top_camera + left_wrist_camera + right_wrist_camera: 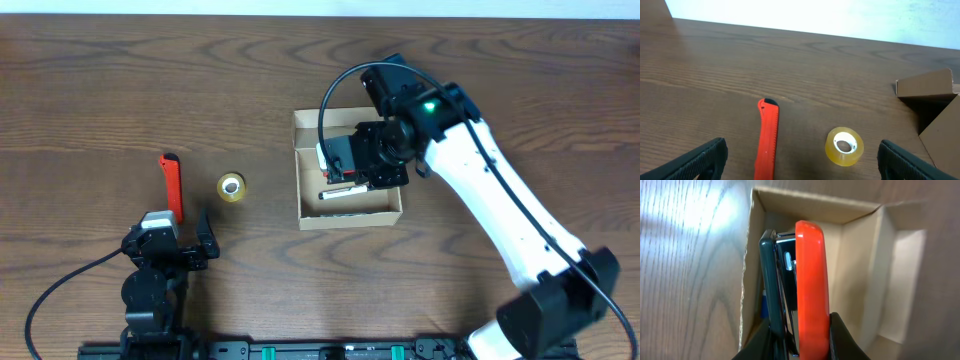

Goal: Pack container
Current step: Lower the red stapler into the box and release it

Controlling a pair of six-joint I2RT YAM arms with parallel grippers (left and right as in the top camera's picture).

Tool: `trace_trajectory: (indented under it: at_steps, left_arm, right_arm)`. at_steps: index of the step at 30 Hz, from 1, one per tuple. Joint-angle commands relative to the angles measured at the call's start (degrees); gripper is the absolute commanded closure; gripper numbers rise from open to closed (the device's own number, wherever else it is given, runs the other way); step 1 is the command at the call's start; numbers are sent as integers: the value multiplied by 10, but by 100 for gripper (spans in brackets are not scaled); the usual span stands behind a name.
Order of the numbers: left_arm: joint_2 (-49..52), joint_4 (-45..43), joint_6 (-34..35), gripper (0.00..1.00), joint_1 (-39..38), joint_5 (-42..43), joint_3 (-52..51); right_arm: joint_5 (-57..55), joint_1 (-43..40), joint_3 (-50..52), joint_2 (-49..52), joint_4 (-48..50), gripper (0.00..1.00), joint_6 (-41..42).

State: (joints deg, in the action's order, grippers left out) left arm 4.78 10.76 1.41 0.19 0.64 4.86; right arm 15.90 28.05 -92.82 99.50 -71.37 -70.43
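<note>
The container (350, 219) is an open tan cardboard box at the table's middle, its flap lid open at the back. My right gripper (368, 160) is over it, shut on a stapler (340, 158) with a red top and dark base. In the right wrist view the stapler (810, 280) stands on edge between my fingers (800, 337), held up above the container (860, 245). A white marker (340, 196) lies in the box. My left gripper (170, 245) is open and empty at the front left, its open fingers also in the left wrist view (802, 155).
A red utility knife (173, 185) (767, 135) and a roll of clear yellowish tape (231, 187) (844, 146) lie on the table just beyond the left gripper. The container's corner (927, 85) shows at the right of the left wrist view.
</note>
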Motion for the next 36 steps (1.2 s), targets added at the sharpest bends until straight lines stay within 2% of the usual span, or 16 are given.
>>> trace_trajectory:
  at_steps: [1,13,23,26,30,33,35,36]
  left_arm:
    - [0,12,3,5,-2,-6,-8]
    - [0,12,3,5,-2,-9,-8]
    - [0,12,3,5,-2,-11,-8]
    - [0,12,3,5,-2,-11,-8]
    - [0,12,3,5,-2,-11,-8]
    - [0,12,3,5,-2,-11,-8]
    - [0,12,3,5,-2,-11,-8]
    - [0,12,3,5,-2,-11,-8]
  right_arm:
    - [4,-4,10,43,-2,99,-15]
    - [1,-3,12,180,0,99,-31]
    - [0,-3,12,234,16,95,-17]
    - [-1,-3,12,234,22,84,-12]
    - [-7,-3,11,234,21,78,2]
    - [-6,-2,4,229,17,68,13]
    - [-6,-2,-12,220,14,55,32]
    - [-6,-2,-19,213,12,41,34]
